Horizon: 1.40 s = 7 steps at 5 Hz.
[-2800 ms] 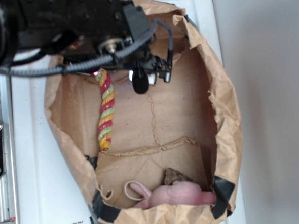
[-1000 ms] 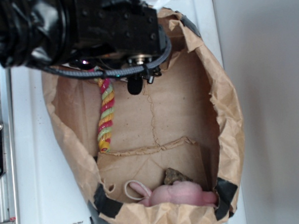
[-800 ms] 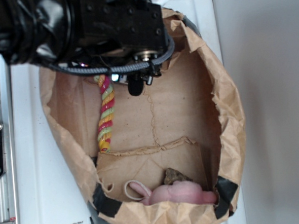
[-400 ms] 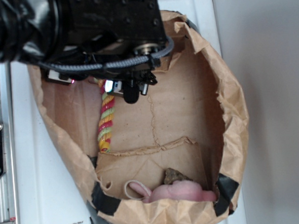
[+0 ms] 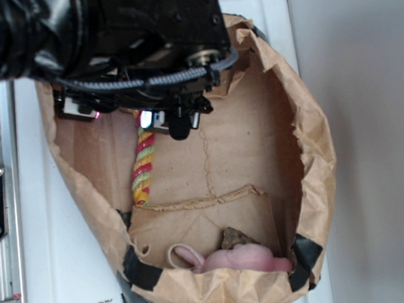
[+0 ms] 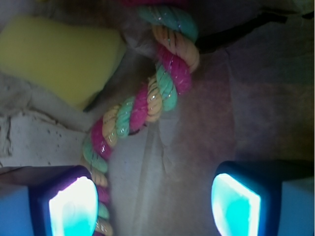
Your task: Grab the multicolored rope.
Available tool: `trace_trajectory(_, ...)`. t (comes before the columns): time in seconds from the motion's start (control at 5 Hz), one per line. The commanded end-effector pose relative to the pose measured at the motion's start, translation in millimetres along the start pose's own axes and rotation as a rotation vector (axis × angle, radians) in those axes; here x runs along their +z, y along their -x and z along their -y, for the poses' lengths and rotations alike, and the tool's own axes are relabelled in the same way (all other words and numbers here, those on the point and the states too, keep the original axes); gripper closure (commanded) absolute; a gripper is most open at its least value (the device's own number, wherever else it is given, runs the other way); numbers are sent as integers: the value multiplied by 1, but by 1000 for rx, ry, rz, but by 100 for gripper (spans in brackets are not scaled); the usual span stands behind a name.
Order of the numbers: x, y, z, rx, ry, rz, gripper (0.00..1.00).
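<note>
The multicolored rope point(image 5: 142, 167), twisted in red, yellow and green, lies along the left side of the brown paper bag's point(image 5: 312, 158) floor; its upper part is hidden under my arm. In the wrist view the rope point(image 6: 147, 101) runs diagonally from top centre down to the left pad. My gripper point(image 6: 155, 206) is open, its glowing pads point(image 6: 74, 206) far apart, the rope running just inside the left pad and bare paper filling the rest of the gap. In the exterior view the gripper point(image 5: 167, 123) hangs over the rope's upper stretch.
A yellow sponge block point(image 6: 59, 51) lies at the wrist view's upper left, beside the rope. A pink plush toy point(image 5: 229, 263) and a small brown lump point(image 5: 238, 238) sit at the bag's near end. Crumpled bag walls rise all round on a white surface point(image 5: 58, 270).
My arm has shifted right while the gripper's fingers have swung left, from beside the rope's upper end to over it. The rope, plush toy and bag contents have stayed put.
</note>
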<state>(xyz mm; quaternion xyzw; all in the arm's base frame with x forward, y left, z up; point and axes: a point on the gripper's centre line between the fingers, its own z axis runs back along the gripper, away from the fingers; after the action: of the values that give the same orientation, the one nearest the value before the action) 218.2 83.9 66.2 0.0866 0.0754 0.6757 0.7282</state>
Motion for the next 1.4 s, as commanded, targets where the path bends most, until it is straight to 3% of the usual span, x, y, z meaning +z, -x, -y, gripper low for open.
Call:
trace_trajectory(0.0, 9, -14, 5, 22, 118, 6, 0)
trace_trajectory(0.2, 4, -16, 12, 18, 141, -5, 0)
trace_trajectory(0.6, -16, -20, 34, -12, 248, -13, 0)
trace_trajectory(0.8, -24, -23, 32, -22, 296, -31, 0)
trace_trajectory(1.2, -24, -24, 24, -50, 297, -37, 0)
